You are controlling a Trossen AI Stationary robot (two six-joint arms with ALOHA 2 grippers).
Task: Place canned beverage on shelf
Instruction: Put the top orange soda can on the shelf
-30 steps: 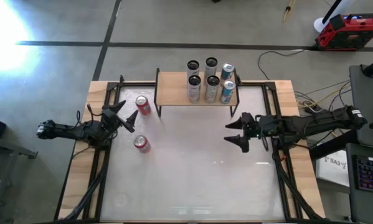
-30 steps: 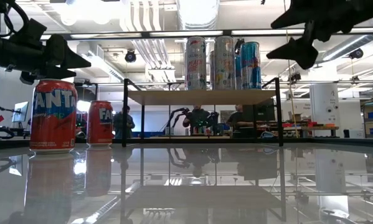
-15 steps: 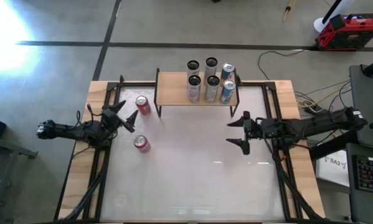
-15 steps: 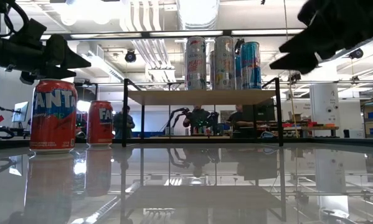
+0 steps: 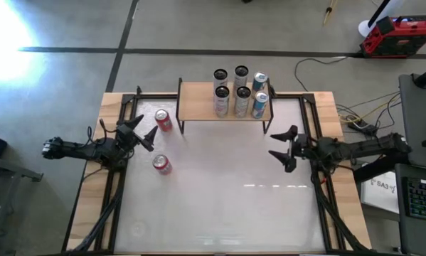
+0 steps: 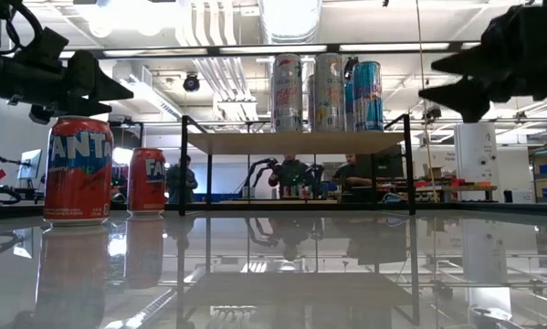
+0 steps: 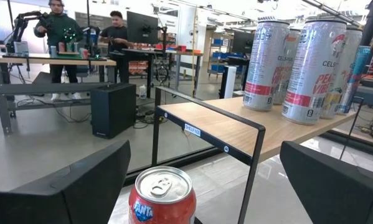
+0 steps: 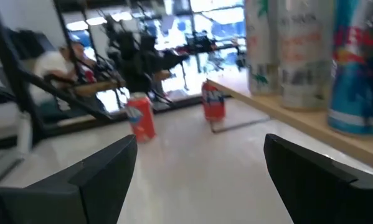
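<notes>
Table (image 5: 220, 206), glossy pale top in a black frame with wood strips along both sides. The shelf (image 5: 198, 99) stands at the far edge of the table, tan wooden top on thin black legs; its left half is bare. Six tall slim cans (image 5: 241, 92) are grouped upright in two rows on the right half of the shelf top, silver ones at left and middle, blue-and-silver ones at the right end. Left arm is held raised along the left side of the table; left tool (image 5: 143, 133) has its fingers spread wide and grips nothing, pointing toward the shelf's left leg. Right arm reaches in from the right side; right tool (image 5: 284, 146) hangs above the table in front of the shelf's right end, fingers parted with nothing between them. Two short red Fanta cans stand upright on the table, off the shelf: far red can (image 5: 163, 119) just beside the shelf's left legs and just ahead of the left tool's fingertips, near red can (image 5: 161, 164) closer to the table's middle, apart from the first. In the low view people stand at benches in the room behind.
</notes>
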